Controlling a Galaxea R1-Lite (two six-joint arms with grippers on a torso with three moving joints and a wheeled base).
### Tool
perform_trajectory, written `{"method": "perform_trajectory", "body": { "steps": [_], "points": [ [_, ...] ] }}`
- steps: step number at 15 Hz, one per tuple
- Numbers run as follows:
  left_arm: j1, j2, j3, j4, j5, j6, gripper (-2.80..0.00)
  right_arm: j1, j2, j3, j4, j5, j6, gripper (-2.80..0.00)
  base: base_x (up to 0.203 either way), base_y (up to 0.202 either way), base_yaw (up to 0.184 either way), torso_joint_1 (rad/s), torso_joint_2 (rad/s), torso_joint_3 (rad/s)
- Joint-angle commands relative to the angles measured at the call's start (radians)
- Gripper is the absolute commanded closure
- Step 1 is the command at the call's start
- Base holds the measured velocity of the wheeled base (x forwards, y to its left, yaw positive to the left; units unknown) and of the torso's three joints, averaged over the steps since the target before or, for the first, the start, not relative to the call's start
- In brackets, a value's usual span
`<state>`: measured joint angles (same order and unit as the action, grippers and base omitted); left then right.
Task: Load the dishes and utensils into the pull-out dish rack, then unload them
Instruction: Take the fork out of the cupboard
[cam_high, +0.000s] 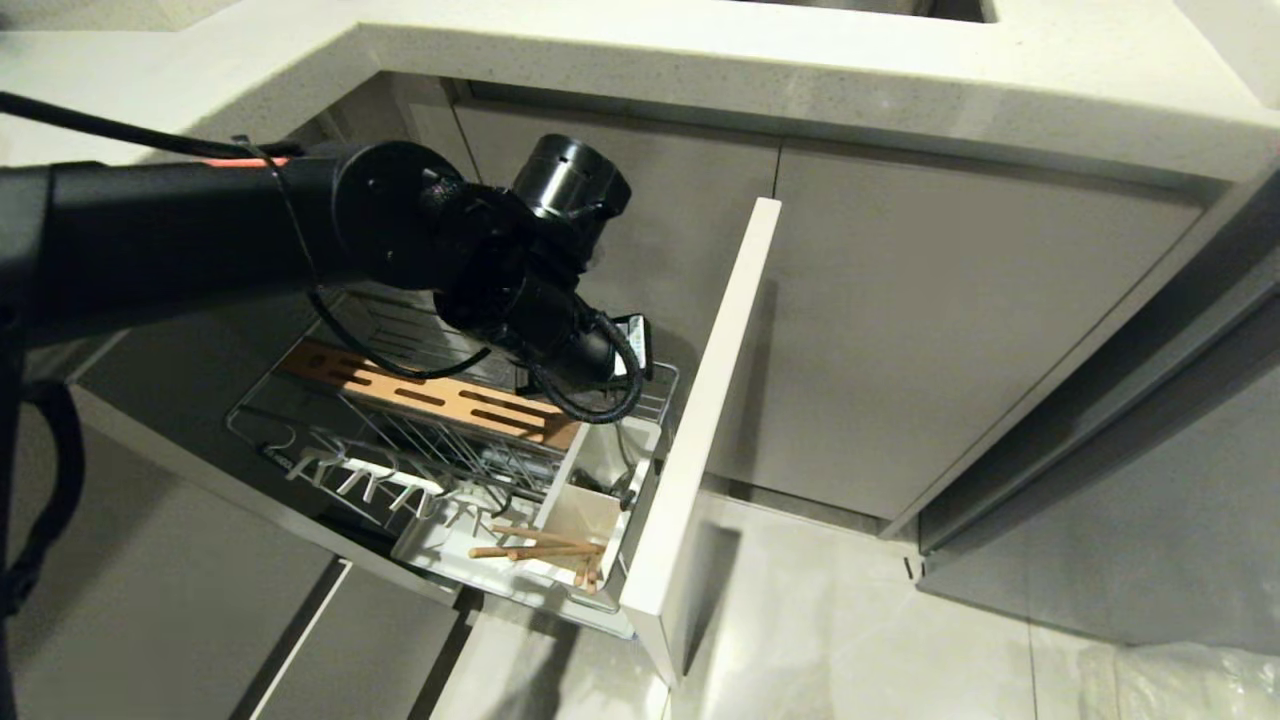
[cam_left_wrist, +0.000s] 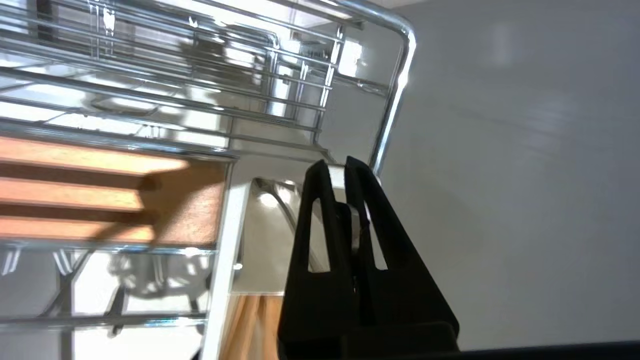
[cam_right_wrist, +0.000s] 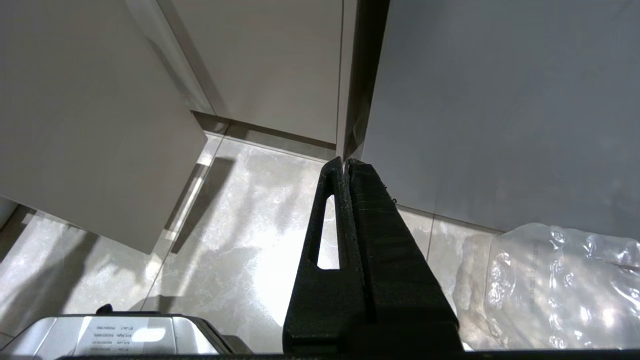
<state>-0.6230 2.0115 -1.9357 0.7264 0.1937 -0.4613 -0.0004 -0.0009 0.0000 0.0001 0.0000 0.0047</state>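
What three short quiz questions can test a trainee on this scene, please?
1. True or false: the chopsticks lie on the countertop.
2. The left gripper, inside the pull-out dish rack, is shut on: A) the spoon handle; B) a plate; C) a bowl.
3. Over what does the right gripper hang?
Key: 1. False: they lie in the white caddy. 2. A. 3. The floor; it is shut, away from the rack.
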Motion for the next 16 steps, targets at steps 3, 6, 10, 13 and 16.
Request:
{"method": "perform_trajectory", "body": {
  "steps": [3, 6, 10, 13, 16],
  "points": [
    [0.0, -0.053, 0.0, 0.005, 0.018, -0.003, 0.0, 0.0, 0.001, 0.0, 0.0, 0.0, 0.0, 0.0, 0.0, 0.0, 0.0, 0.0, 0.0, 0.0],
    [-0.002, -0.098, 0.004, 0.006, 0.028, -0.004, 0.0, 0.0, 0.001, 0.0, 0.0, 0.0, 0.0, 0.0, 0.0, 0.0, 0.0, 0.0, 0.0, 0.0],
    [-0.021, -0.168, 0.006, 0.022, 0.055, -0.03, 0.0, 0.0, 0.001, 0.0, 0.0, 0.0, 0.0, 0.0, 0.0, 0.0, 0.0, 0.0, 0.0, 0.0],
    [-0.03, -0.206, 0.008, 0.024, 0.089, -0.034, 0.0, 0.0, 0.001, 0.0, 0.0, 0.0, 0.0, 0.0, 0.0, 0.0, 0.0, 0.0, 0.0, 0.0],
    [-0.032, -0.241, 0.008, 0.024, 0.1, -0.039, 0.0, 0.0, 0.001, 0.0, 0.0, 0.0, 0.0, 0.0, 0.0, 0.0, 0.0, 0.0, 0.0, 0.0]
  ]
}}
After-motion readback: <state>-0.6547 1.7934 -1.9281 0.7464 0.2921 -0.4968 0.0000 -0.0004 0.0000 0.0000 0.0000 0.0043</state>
